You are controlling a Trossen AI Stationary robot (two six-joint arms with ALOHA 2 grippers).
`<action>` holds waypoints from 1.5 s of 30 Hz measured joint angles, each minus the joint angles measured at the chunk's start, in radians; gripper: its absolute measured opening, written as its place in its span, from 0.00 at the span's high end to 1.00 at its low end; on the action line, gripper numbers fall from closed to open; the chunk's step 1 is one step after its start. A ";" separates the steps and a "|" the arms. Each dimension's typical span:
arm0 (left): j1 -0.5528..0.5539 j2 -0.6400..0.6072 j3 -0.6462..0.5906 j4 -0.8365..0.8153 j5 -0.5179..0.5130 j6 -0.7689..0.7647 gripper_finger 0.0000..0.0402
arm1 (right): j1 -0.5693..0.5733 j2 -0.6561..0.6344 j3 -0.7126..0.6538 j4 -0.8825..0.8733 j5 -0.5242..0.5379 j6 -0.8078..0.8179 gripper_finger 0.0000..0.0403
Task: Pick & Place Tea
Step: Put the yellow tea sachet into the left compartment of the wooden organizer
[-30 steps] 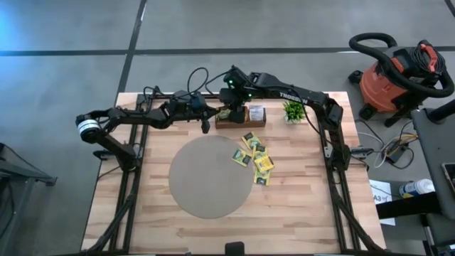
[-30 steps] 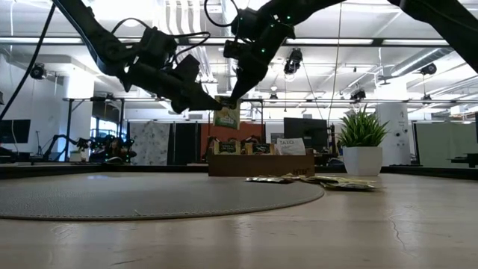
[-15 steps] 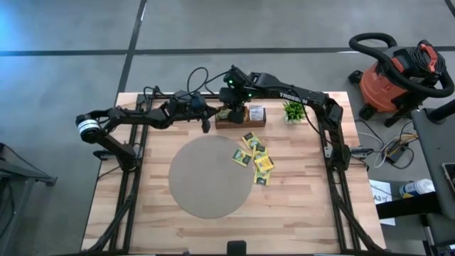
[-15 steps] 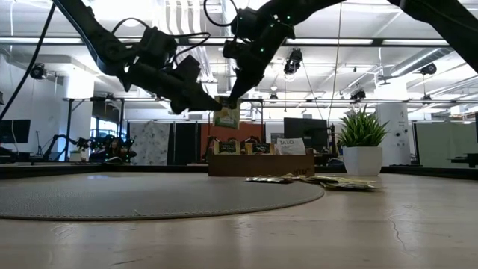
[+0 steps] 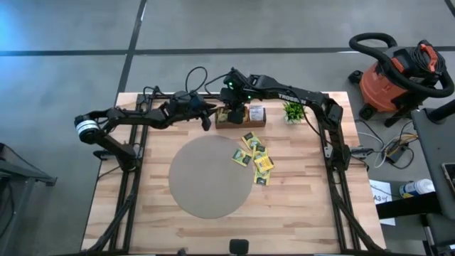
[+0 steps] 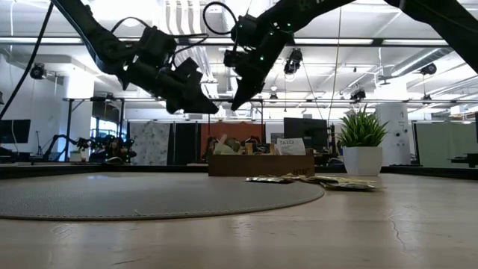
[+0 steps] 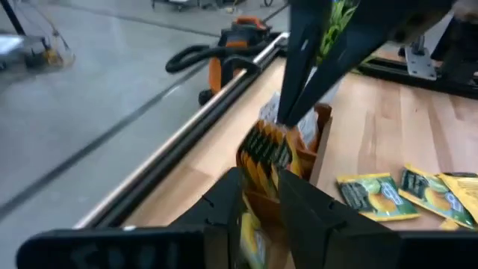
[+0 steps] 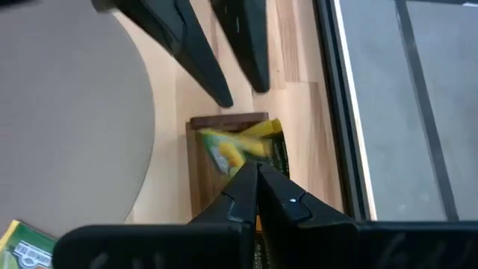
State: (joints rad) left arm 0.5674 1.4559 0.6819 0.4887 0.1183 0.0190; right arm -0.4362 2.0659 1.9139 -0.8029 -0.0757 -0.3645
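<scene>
Two grippers meet above the end compartment of the tray (image 5: 240,116) at the table's far edge. The left gripper (image 6: 211,107) hangs with its fingers (image 8: 196,54) parted and nothing between them; the right gripper (image 6: 237,103), just beside it, has its fingers (image 7: 299,71) pressed together, also empty. Directly below both fingertips, a yellow-green sachet (image 8: 233,146) lies tilted among others in that compartment. More sachets (image 5: 254,157) lie loose on the table (image 5: 306,199), well apart from both grippers, beside the round mat (image 5: 206,178).
</scene>
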 joint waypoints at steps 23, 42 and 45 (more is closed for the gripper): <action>-0.008 -0.002 0.003 -0.025 0.248 -0.093 0.86 | -0.004 -0.003 -0.054 -0.320 -0.080 0.149 0.98; -0.062 0.001 0.008 -0.106 0.477 -0.067 0.86 | 0.320 -0.576 -0.920 0.138 -0.135 1.090 0.98; -0.108 0.012 0.013 -0.108 0.494 -0.037 0.86 | 0.383 -0.606 -1.030 0.241 -0.134 1.301 0.96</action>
State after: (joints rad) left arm 0.4593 1.4678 0.6948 0.3809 0.6121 -0.0176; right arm -0.0528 1.4597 0.8839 -0.5618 -0.2101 0.9362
